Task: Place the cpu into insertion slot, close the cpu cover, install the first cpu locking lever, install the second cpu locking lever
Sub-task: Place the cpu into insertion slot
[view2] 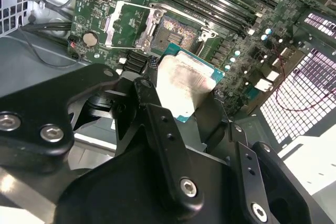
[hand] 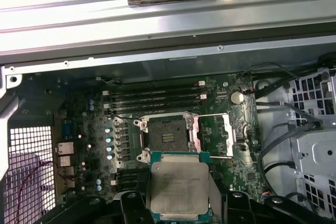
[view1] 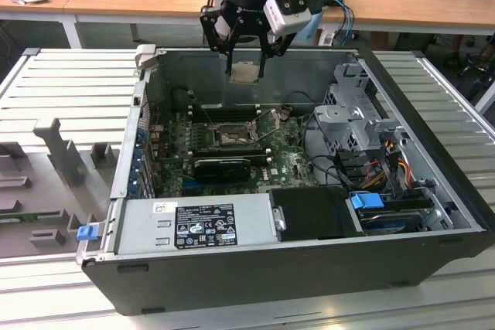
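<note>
Silver-beige cpu (hand: 179, 187) sits pinched in my claw (view1: 246, 67), fingers closed on its edges, hanging above the open computer case (view1: 255, 268). Below it I see the insertion slot (hand: 169, 137) bare, the cpu cover (hand: 218, 135) flipped open beside it.

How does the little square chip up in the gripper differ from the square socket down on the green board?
The cpu has a pale, solid metal face; the insertion slot is a dark recess with a silvery rim. The cpu is held above the motherboard in the gripper; the insertion slot sits on the motherboard, empty, its cpu cover swung open. Both are square.
</note>
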